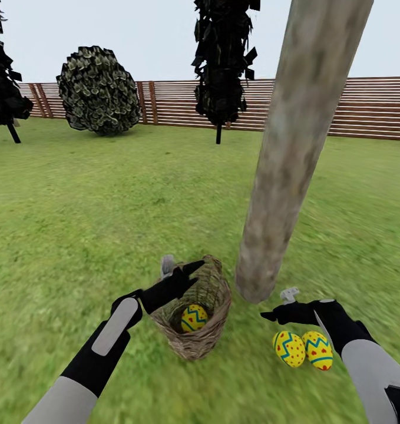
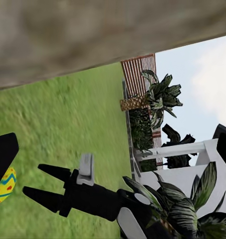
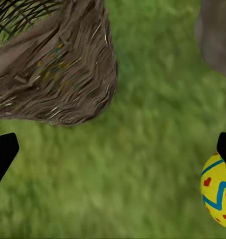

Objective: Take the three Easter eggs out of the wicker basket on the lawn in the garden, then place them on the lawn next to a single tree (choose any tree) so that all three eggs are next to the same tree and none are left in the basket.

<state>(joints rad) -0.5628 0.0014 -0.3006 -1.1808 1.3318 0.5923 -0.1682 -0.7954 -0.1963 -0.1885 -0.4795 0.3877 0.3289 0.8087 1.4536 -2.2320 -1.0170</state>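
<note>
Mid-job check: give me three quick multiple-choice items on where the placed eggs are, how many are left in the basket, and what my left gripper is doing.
1. Where do the two eggs on the lawn lie?
A. by the round bush
B. near the foot of the thick trunk
C. against the fence

2. How many eggs are in the basket?
A. none
B. one
C. three

3. What state is the left gripper in?
A. open over the basket, empty
B. shut on an egg
C. flat on the grass, far from the basket

Answers: 1 B, the pair sits just beside the trunk base; 2 B, a single egg shows through the basket's mouth; 3 A, its fingers are spread above the rim with nothing between them.
</note>
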